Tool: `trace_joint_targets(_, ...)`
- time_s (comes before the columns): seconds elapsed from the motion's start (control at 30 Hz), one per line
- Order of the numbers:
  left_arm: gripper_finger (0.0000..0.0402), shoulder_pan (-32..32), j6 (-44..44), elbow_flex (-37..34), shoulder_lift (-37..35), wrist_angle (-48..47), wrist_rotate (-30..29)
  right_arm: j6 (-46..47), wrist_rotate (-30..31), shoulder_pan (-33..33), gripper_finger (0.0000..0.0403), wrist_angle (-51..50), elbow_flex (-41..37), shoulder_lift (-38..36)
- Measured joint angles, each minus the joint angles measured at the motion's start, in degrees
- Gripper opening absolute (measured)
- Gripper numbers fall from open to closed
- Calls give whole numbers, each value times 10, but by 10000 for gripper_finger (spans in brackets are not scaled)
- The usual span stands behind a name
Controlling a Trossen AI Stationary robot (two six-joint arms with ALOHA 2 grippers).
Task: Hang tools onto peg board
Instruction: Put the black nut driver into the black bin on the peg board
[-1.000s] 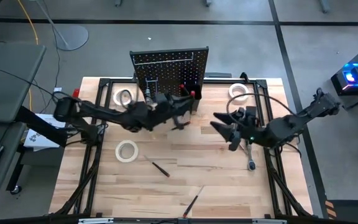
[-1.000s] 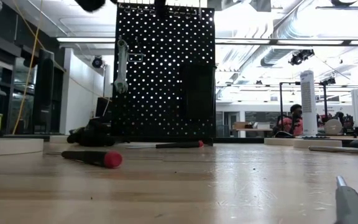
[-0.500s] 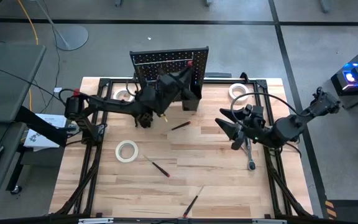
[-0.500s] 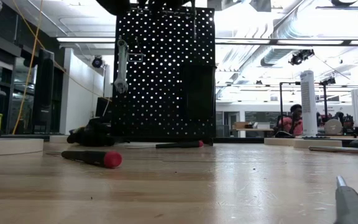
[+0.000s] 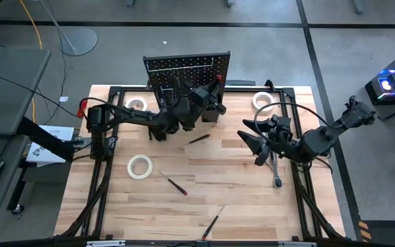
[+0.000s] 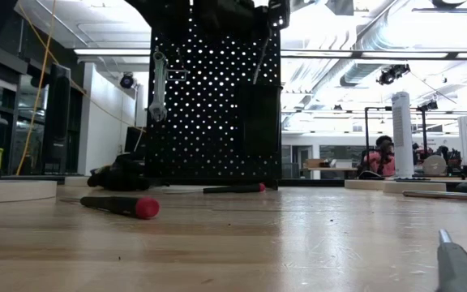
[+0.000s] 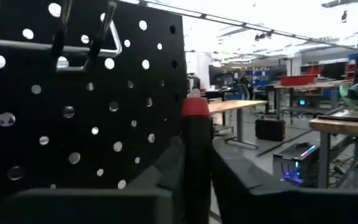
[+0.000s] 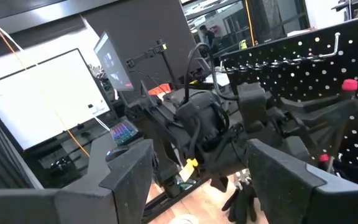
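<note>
While the peg board [image 5: 186, 66] stood upright at the table's [image 5: 204, 189] far edge, the left gripper [image 5: 213, 96] held a red-capped screwdriver [image 7: 196, 155] between closed fingers beside its bin [image 5: 210, 113]. Well apart, the right gripper [image 5: 249, 144] hovered open above the table.

Peg board [image 5: 186, 66] upright at desk [image 5: 238, 192] far edge, bin [image 5: 211, 111] on its front. Left gripper [image 5: 211, 92] at bin. Right gripper [image 5: 247, 145] right of centre. Tape roll [image 5: 140, 166] front-left; screwdriver [image 5: 177, 185] just beside it.
</note>
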Motion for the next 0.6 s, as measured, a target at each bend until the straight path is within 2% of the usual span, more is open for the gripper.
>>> trace_joint_targets(0.17, 136, 7, -5, 0, 2, 4, -15, 2, -1, 0, 245, 0, 0, 0)
trace_joint_targets(0.27, 167, 7, 3, 0, 2, 3, -12, 2, -1, 0, 245, 0, 0, 0)
trace_joint_targets(0.5, 199, -40, 9, 0, -13, -6, -6, -1, -2, 0, 245, 0, 0, 0)
trace_joint_targets(0.6, 201, -84, 5, 0, -45, -76, 14, -3, -6, 2, 245, 0, 0, 0)
